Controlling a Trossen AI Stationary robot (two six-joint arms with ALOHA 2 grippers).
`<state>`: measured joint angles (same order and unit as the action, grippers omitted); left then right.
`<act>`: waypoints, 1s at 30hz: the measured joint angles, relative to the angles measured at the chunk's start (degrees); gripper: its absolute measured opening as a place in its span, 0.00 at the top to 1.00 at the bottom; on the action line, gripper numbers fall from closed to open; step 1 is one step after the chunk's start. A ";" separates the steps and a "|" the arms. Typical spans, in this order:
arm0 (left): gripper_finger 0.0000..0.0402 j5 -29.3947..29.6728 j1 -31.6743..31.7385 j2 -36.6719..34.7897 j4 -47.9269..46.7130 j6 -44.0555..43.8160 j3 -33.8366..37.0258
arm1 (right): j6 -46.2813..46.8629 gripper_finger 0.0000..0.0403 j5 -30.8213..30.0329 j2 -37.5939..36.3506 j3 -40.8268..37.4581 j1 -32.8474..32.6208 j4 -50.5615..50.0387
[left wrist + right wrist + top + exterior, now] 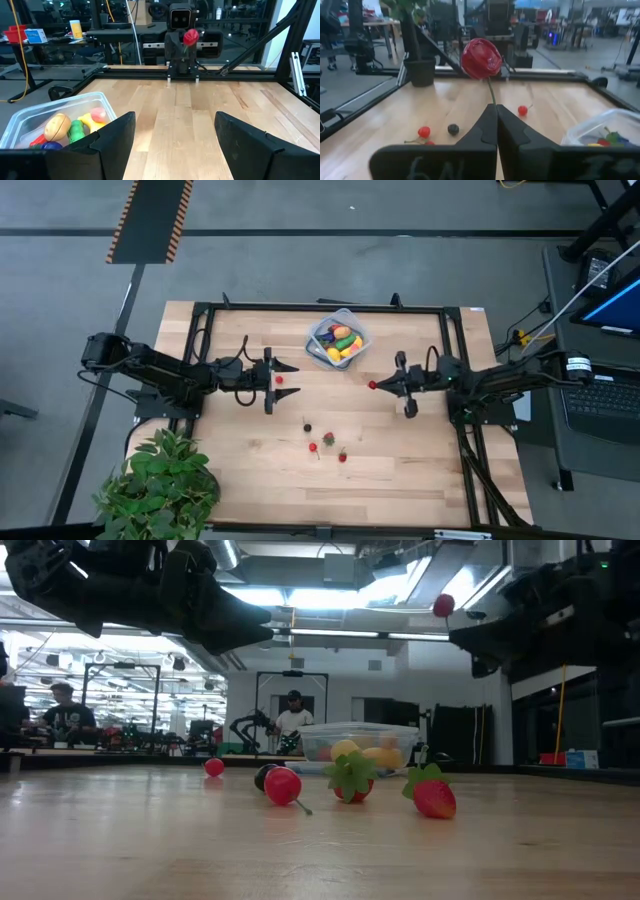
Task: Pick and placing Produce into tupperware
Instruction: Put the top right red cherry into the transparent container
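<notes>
The tupperware (337,340) stands at the table's far middle with a banana, a green piece and other produce inside; it also shows in the left wrist view (30,117) and the low view (400,735). My right gripper (385,384) hovers to the right of it, shut on a red cherry (373,385). My left gripper (272,380) hovers open at the left, above a small red berry (281,379) lying on the table. A dark berry (307,426), a strawberry (328,439) and two red pieces (313,448) lie on the wood nearer the front. My right gripper pinches the cherry's thin green stem (492,97) between its two fingertips. The fingers are about level and point toward the table's left. The red cherry (481,58) stands out beyond the fingertips, lifted well clear of the table (443,605).
A potted leafy plant (160,485) stands at the near left corner. A dark frame rail (320,308) runs along the table's far edge and its sides. Bare wood lies between the two grippers. People sit at desks in the room behind (292,720).
</notes>
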<state>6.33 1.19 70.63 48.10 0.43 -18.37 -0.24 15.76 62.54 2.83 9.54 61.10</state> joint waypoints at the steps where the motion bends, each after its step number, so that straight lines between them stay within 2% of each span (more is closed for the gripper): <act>1: 0.33 0.00 0.01 0.00 0.00 0.01 0.00 | -0.02 1.00 -0.01 0.02 -0.50 0.00 1.29; 5: 0.33 0.00 0.00 0.00 0.00 0.00 0.00 | -0.03 1.00 -0.01 0.02 -2.14 0.00 5.81; 17: 0.33 0.00 0.02 0.00 0.00 0.02 0.00 | -0.29 1.00 -0.47 0.02 -2.27 0.00 6.02; 30: 0.33 0.00 0.01 0.00 0.00 0.02 0.00 | 0.06 1.00 -13.04 0.04 -2.27 0.02 4.44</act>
<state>6.33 1.20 70.63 48.10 0.45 -18.37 -0.19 2.72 62.59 0.56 9.56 65.54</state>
